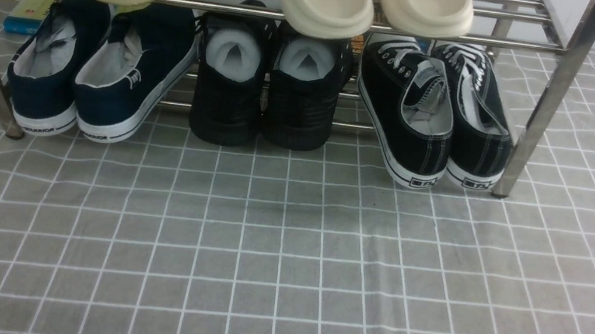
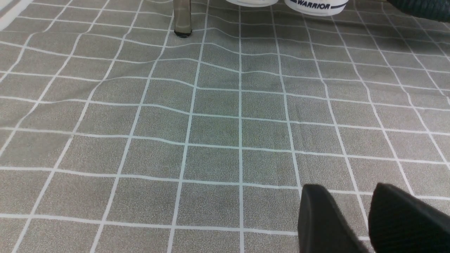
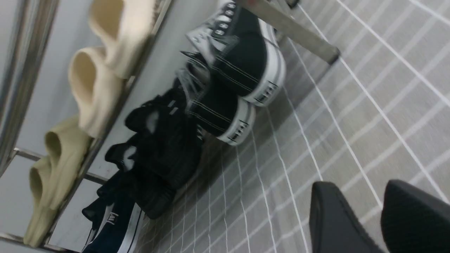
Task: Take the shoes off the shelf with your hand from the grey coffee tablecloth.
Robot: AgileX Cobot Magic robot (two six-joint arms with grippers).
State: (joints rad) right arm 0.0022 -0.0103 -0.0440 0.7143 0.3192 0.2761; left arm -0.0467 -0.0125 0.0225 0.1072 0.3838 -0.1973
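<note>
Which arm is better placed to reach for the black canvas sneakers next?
Probably the right. Its open claw faces the rack's end where the black canvas sneakers sit, and its wrist view shows them. The left claw looks to be by the navy pair's end.

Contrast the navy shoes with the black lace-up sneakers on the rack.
The navy shoes have no visible laces; the black lace-up sneakers show white ones. The navy heels bear "WARRIOR" lettering, the black sneakers' heels small rectangular labels. Both have white soles and face heels-out.
</note>
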